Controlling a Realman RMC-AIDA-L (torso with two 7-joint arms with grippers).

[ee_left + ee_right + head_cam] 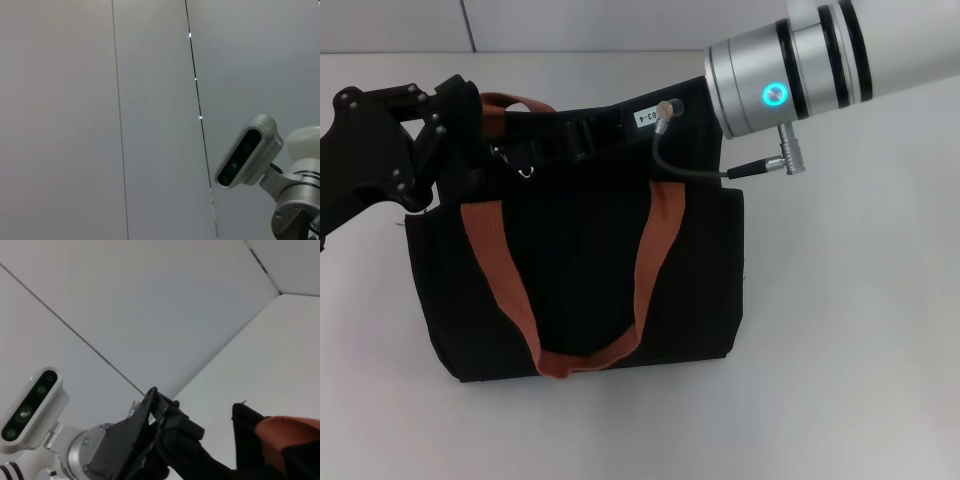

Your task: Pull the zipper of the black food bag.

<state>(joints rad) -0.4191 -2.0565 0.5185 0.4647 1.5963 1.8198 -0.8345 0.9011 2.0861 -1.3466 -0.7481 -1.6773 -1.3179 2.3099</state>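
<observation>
The black food bag point(570, 270) lies on the white table, orange-brown straps point(655, 245) across its near face. A small silver zipper tab point(525, 172) dangles near the bag's top left. My left gripper point(460, 135) is at the bag's top left corner, against the far strap. My right gripper point(555, 140) reaches from the right along the bag's top edge and ends close to the tab; it is black on black. The right wrist view shows the left gripper point(170, 435) beside the bag's corner point(245, 432). The left wrist view shows no bag.
The silver right forearm point(800, 70) and its cable point(700, 170) hang over the bag's top right corner. White table point(850, 350) lies to the right and in front of the bag. A wall stands behind. The other arm's wrist camera point(246, 157) shows in each wrist view.
</observation>
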